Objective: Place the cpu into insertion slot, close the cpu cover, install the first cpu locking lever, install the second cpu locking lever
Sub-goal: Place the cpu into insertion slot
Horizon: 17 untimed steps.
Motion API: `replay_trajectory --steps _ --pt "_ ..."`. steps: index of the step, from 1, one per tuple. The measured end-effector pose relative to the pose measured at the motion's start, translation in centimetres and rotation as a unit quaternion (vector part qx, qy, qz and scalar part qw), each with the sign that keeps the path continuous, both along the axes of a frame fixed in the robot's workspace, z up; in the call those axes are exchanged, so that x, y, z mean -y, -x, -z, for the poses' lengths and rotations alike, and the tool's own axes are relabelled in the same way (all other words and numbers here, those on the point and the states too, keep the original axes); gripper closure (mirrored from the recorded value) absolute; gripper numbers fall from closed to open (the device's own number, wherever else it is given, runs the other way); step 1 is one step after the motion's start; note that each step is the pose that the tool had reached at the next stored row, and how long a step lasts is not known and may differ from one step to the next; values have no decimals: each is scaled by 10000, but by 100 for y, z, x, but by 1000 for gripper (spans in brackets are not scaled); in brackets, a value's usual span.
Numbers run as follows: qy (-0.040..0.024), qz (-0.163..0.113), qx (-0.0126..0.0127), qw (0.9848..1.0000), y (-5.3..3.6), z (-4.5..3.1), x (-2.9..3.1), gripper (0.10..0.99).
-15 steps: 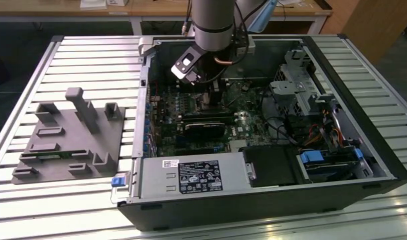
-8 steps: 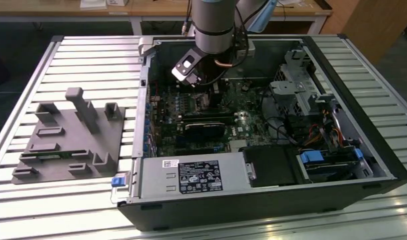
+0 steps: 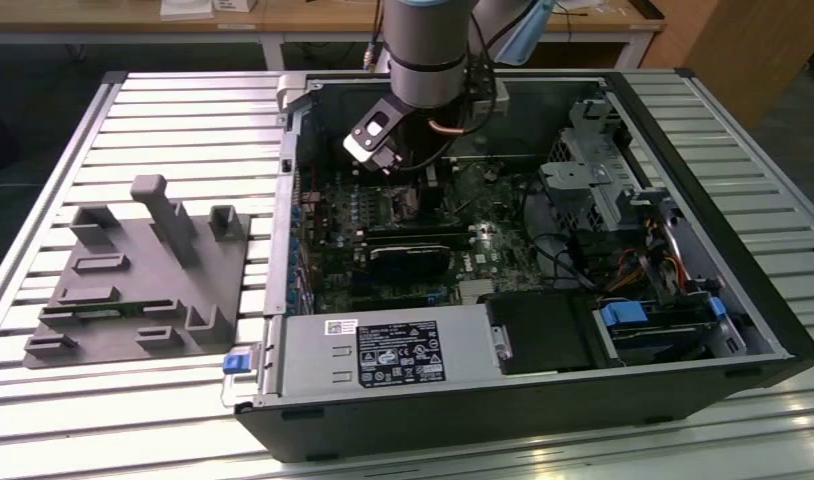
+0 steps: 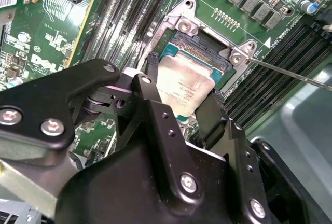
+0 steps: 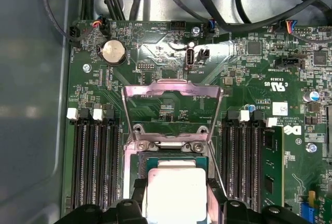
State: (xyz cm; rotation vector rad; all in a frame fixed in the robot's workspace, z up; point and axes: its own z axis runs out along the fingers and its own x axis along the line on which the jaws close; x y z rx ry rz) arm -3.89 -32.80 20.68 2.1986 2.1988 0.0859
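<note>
In both wrist views my gripper point(image 4: 181, 88) point(image 5: 176, 200) is shut on the cpu point(image 4: 182, 81) point(image 5: 175, 187), one black finger point(image 4: 151, 64) on each side of its silver-grey top. The chip sits tilted, low over the insertion slot point(image 4: 205, 47) on the green board; whether it rests in the slot I cannot tell. The cpu cover point(image 5: 126, 112), a silvery frame with a big window, stands swung open past the slot. A thin locking lever point(image 4: 290, 73) sticks out beside the slot. In the exterior view the arm point(image 3: 427, 60) reaches down into the open computer case point(image 3: 767, 330).
Memory slots point(image 5: 93, 167) flank the socket, with a green module point(image 5: 271, 167) on one side. Black cables point(image 5: 207, 1) run along the case wall. A long black card point(image 3: 407, 262), power supply point(image 3: 380, 355) and drive cage point(image 3: 587, 185) crowd the case. A grey fixture point(image 3: 140, 280) lies on the slatted table.
</note>
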Motion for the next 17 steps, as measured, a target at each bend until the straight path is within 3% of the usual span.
replay_trajectory --steps 17 --pt "-5 88 0 10000 22 83 -31 545"
